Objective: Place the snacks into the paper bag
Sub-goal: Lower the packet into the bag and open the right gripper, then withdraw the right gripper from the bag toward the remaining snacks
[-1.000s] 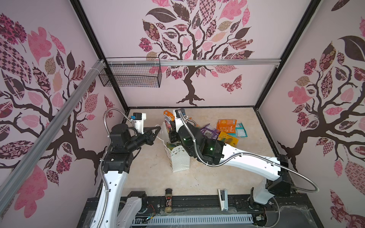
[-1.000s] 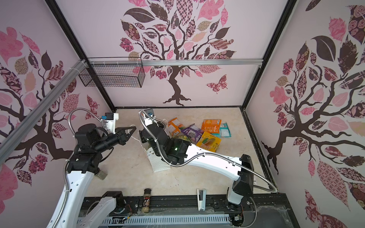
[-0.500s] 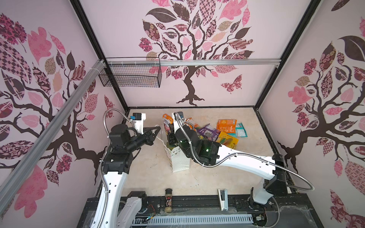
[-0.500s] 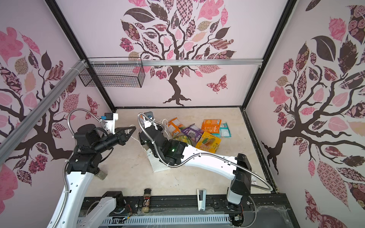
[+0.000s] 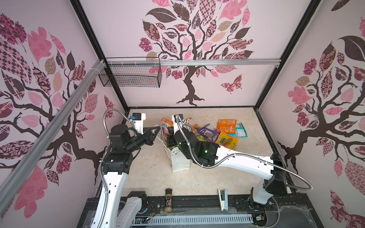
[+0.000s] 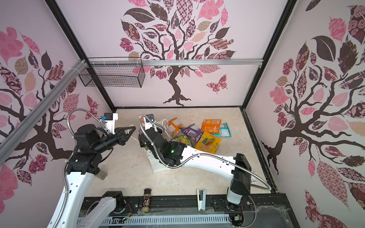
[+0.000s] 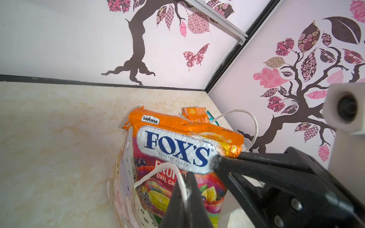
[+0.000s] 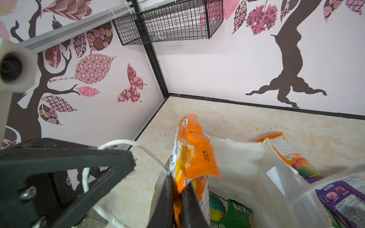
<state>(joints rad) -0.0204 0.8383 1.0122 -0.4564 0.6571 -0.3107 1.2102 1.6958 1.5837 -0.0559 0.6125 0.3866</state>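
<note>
FOX'S packet (image 7: 173,150) stands half inside the paper bag (image 5: 180,161) near the middle of a top view, clenched by the right tool (image 8: 177,189); push it straight down before releasing, while the left tool (image 7: 186,183), clenched on what seems the cord handle (image 7: 158,171), should hold the mouth open.

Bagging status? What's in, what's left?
Done: a green packet lies in the bag. In hand: left gripper pinches the cord handle; right gripper holds the Fox's packet partly in the bag. Left: at least an orange packet, purple packet, yellow packet, teal packet on the table.
</note>
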